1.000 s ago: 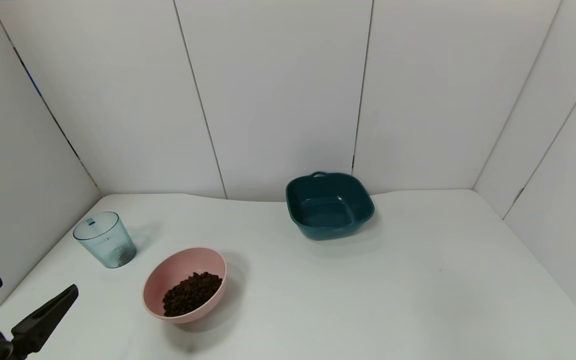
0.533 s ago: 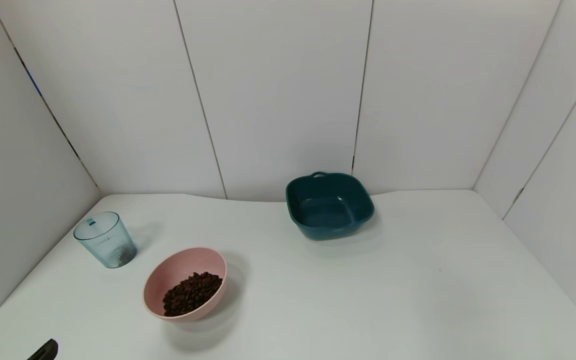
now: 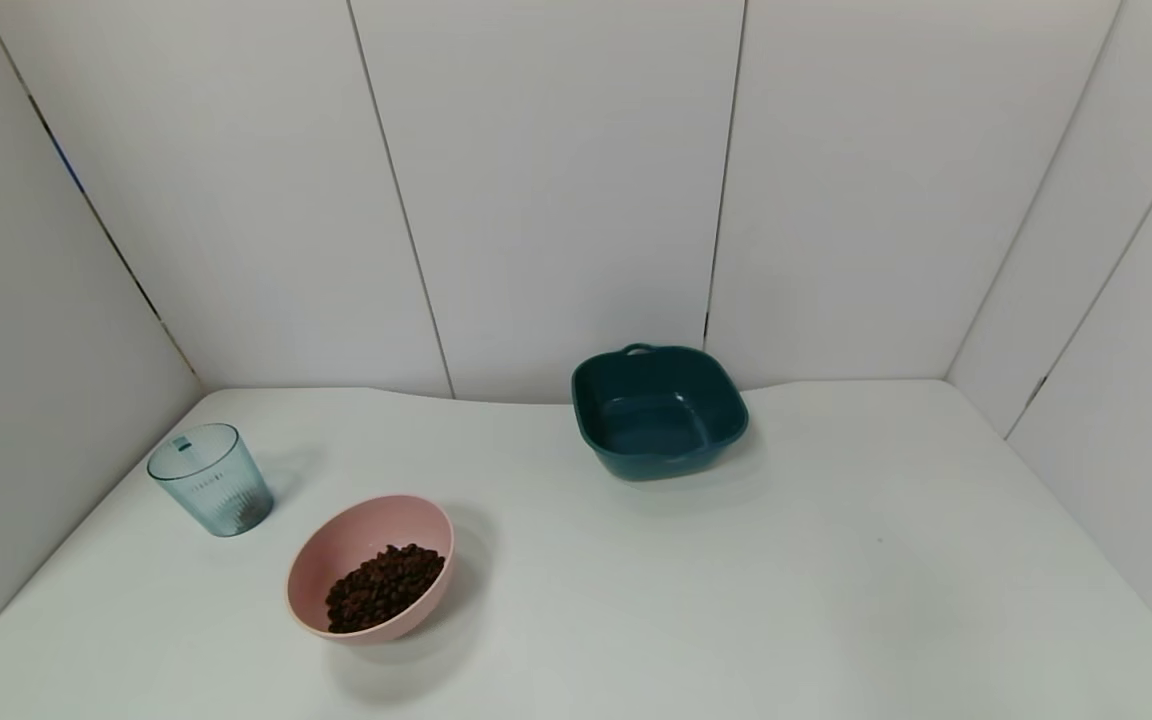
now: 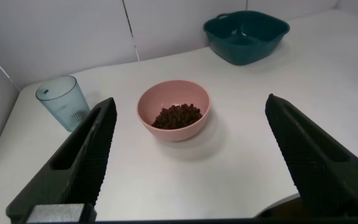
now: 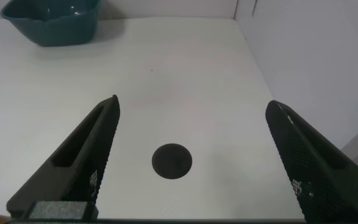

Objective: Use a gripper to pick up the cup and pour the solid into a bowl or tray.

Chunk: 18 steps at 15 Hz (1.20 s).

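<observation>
The pale-blue ribbed cup (image 3: 211,479) stands upright at the table's far left; it also shows in the left wrist view (image 4: 65,103). The dark brown pellets (image 3: 382,585) lie in the pink bowl (image 3: 336,555), just right of the cup and nearer me; the left wrist view shows the pellets (image 4: 177,116) in the bowl (image 4: 157,99) too. My left gripper (image 4: 188,106) is open and empty, drawn back near the table's front left, out of the head view. My right gripper (image 5: 190,106) is open and empty over the table's right side.
A dark teal squarish dish (image 3: 658,412) with handles stands at the back middle, and shows in the left wrist view (image 4: 246,36) and the right wrist view (image 5: 51,20). A round dark spot (image 5: 171,161) marks the table under my right gripper. White walls close in the back and sides.
My left gripper has drawn back out of the head view at the lower left. The cup, bowl and dish have not moved.
</observation>
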Available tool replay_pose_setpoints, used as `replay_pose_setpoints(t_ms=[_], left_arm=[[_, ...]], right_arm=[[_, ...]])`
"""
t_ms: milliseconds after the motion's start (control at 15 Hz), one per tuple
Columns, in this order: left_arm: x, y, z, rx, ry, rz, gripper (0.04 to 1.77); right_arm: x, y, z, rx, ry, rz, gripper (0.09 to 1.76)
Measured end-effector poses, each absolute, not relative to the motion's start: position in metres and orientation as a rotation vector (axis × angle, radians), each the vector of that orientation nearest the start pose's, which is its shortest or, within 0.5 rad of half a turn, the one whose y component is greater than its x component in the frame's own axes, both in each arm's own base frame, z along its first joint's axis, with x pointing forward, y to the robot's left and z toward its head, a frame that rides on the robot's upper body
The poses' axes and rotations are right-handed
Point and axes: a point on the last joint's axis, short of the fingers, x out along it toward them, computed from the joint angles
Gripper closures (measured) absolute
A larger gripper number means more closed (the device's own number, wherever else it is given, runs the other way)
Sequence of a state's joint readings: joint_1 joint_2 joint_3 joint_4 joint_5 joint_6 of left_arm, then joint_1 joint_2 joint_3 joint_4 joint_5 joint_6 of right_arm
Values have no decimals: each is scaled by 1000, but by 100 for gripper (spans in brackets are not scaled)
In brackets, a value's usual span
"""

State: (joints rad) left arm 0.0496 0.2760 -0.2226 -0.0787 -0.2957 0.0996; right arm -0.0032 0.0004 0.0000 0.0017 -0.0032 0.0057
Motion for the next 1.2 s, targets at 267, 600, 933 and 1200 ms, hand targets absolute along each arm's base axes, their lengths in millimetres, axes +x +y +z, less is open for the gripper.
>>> replay_pose_setpoints(t_ms=[267,600,933,1200], left_arm=[[-23,-6,146,108,-95,-269,9],[-35,-6,138,107,-167,-235,9],[-36,-4,118,77,-173,-167,9],[-28,-3,98,53,-121,-134,9]], right_arm=[[-23,0,75,6,2,-6,14],[-23,0,75,6,2,-6,14],[-23,0,75,6,2,-6,14],[-23,0,75,6,2,-6,14]])
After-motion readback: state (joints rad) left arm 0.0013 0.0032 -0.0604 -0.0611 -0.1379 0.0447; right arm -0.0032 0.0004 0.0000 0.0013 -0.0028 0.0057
